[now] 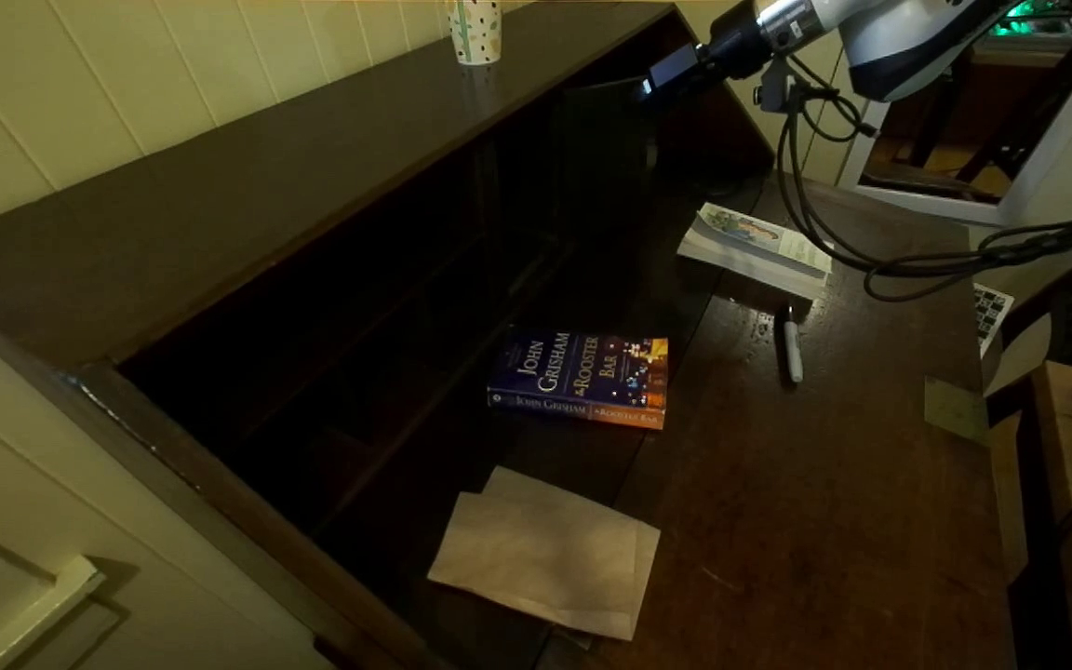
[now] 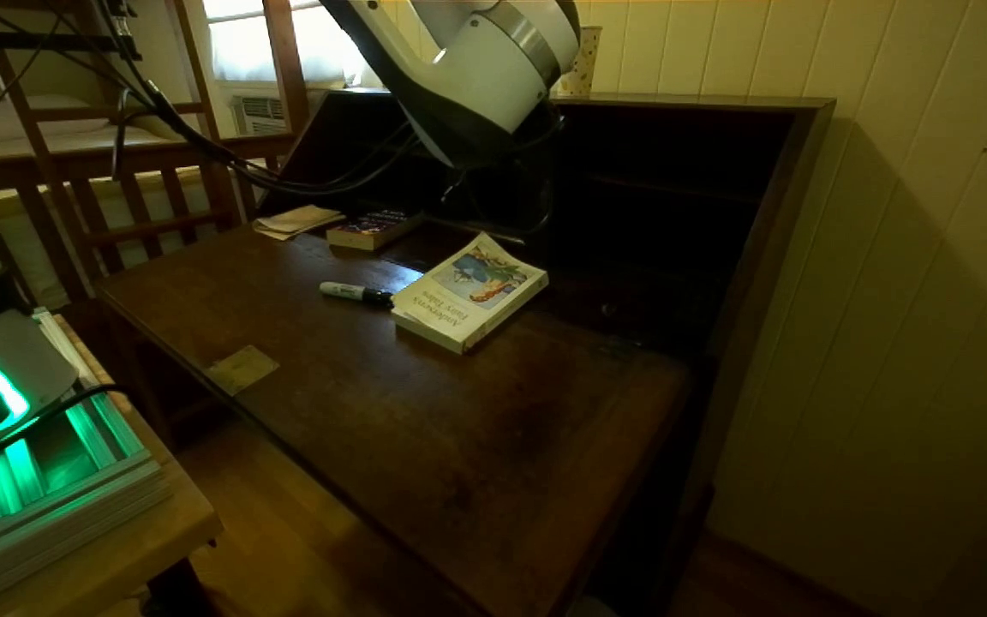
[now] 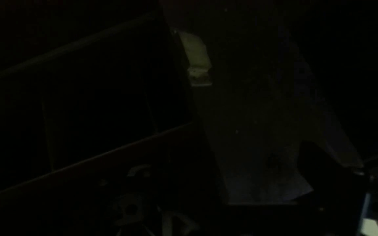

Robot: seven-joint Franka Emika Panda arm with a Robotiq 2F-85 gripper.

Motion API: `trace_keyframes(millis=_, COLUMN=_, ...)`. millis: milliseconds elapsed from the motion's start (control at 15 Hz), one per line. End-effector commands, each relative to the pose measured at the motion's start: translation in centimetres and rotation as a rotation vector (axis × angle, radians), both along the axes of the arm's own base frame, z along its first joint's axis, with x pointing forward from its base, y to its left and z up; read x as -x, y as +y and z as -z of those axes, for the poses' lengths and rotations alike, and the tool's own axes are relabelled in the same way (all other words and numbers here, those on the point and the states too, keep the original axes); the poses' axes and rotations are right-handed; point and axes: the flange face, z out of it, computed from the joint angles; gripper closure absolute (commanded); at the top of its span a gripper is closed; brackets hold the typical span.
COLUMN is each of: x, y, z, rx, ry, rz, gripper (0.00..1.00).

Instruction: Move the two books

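We see the thick dark blue paperback with an orange foot, lettered John Grisham and The Rooster Bar [image 1: 582,372], lying flat, cover up, on the dark brown wooden desk [image 1: 824,521]. Its long axis runs from the dark wooden shelf unit [image 1: 313,186] toward the desk's outer edge: the author's name points at the shelf unit, the orange end outward, and the spine faces the tan paper sheets [image 1: 545,558]. The pale whitish paperback titled Andersen's Fairy Tales [image 2: 469,290] also lies flat, cover up, well apart from the blue one; we read its long axis as much the same, illustration toward the shelf unit, title outward. The white marker with a black cap [image 2: 356,293] lies just beside it. In an exterior view the black gripper [image 1: 652,90] hangs before the shelf unit; its fingers stand wide apart, and we see nothing held.
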Motion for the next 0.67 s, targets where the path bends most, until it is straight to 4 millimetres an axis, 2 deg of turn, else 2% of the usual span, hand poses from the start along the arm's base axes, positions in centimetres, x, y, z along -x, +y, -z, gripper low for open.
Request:
trace_keyframes(millis=0, x=-0.8, y=0.8, z=0.4, rx=-0.053, ry=0.052, rz=-0.023, gripper=0.00)
trace_keyframes(millis=600, x=-0.5, y=1.7, z=-0.7, rx=-0.112, ry=0.157, rz=-0.041, gripper=0.00)
